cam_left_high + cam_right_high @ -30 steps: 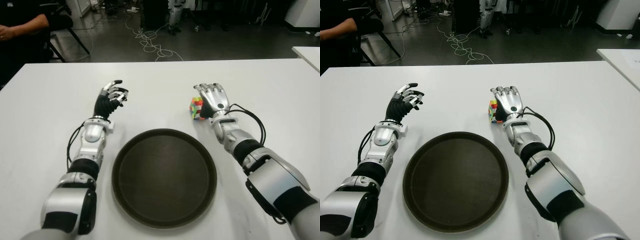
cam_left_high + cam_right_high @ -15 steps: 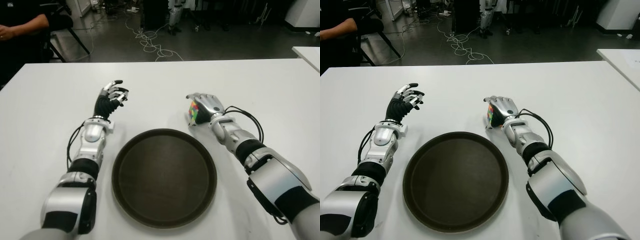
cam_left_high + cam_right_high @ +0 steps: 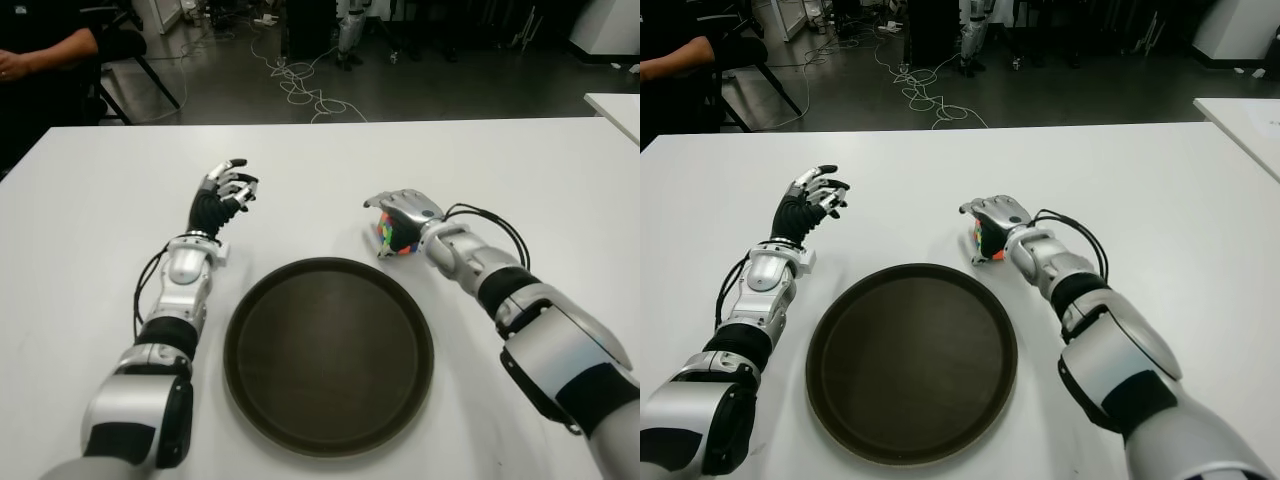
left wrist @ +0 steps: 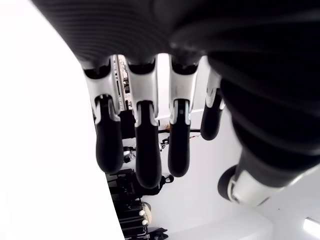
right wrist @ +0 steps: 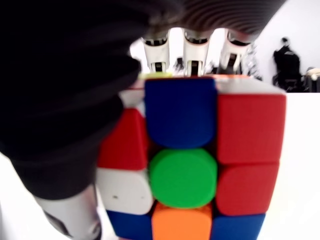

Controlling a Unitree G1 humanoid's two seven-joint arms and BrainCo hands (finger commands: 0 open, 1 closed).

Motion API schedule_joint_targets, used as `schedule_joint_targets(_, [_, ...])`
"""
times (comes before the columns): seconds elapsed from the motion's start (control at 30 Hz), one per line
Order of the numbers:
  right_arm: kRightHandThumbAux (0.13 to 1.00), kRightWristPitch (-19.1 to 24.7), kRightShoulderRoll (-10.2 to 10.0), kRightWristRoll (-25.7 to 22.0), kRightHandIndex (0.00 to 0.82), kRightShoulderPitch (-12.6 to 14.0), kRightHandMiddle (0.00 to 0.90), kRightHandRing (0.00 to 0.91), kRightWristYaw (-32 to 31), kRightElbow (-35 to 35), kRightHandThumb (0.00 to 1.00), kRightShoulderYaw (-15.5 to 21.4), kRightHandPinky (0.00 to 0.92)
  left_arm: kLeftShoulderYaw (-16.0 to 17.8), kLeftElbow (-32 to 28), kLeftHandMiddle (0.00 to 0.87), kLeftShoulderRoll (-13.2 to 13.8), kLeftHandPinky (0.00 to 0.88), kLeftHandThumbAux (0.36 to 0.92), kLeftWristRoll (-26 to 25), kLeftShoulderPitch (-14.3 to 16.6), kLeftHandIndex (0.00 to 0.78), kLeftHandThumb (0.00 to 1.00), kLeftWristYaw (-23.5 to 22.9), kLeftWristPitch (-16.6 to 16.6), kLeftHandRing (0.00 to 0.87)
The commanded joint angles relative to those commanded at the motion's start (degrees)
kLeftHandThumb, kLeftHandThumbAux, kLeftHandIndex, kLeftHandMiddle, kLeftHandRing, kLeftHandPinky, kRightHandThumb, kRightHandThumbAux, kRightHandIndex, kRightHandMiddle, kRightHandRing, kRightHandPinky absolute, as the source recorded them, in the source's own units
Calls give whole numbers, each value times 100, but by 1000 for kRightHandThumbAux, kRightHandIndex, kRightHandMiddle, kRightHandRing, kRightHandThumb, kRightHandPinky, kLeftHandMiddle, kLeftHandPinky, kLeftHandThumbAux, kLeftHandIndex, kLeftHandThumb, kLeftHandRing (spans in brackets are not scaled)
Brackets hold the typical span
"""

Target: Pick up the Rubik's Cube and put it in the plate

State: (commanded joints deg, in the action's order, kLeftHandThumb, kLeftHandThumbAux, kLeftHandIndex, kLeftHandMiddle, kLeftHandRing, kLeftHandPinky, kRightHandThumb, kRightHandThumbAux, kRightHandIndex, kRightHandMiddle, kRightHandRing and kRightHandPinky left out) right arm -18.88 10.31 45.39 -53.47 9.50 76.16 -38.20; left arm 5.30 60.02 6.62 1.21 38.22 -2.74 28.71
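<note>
The right hand (image 3: 404, 212) curls over the Rubik's Cube (image 3: 392, 235), fingers wrapped across its top and far side, seemingly gripping it; whether it has left the white table (image 3: 90, 210) is unclear. The cube sits just beyond the far right rim of the dark plate (image 3: 328, 355). The left hand (image 3: 226, 188) shows left of the plate, fingers loosely spread, empty.
</note>
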Motion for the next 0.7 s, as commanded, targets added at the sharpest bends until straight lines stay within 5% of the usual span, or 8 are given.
schedule_joint_targets(0.6, [793, -148, 6, -95, 163, -14, 175, 181, -345, -32, 0, 69, 159, 48, -1, 404, 23, 541, 666, -72, -4, 228, 279, -93, 1, 480])
schedule_joint_targets(0.7, [824, -196, 12, -109, 238, -14, 240, 280, -362, -34, 0, 80, 278, 52, -2, 415, 25, 549, 671, -73, -8, 230, 283, -96, 24, 489])
